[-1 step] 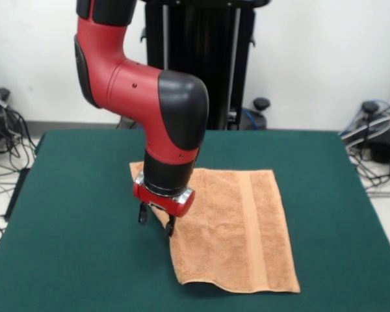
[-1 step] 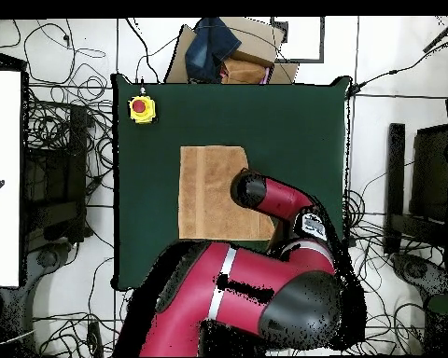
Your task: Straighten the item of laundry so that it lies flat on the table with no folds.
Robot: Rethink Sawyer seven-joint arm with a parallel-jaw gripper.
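My hand [image 1: 156,223] hangs just left of centre in the front view, 2 short dark fingers [image 1: 170,226] pointing down from a red collar at the end of my glossy red and black arm [image 1: 153,97]. The fingers are at the left edge of the towel [image 1: 231,227], fully open with a gap between them; they do not pinch any cloth.

The towel is peach-orange terry, nubby and soft-looking, roughly rectangular, lying at the middle of the desk [image 1: 71,247] and running toward the lower right of the frame. A flatter woven band [image 1: 253,227] runs as 1 long stripe parallel to its right edge. The far left corner looks turned up beside my wrist, and the near bottom edge curls slightly with a dark shadow under it.

From overhead, the towel [image 2: 209,191] sits at the centre of the dark green, felt-like desk [image 2: 293,121], with my arm [image 2: 279,200] covering its right side. A yellow box with a round red button [image 2: 141,108] rests at the upper left corner of the desk. Cardboard and dark cloth [image 2: 218,47] lie beyond the desk's top edge.
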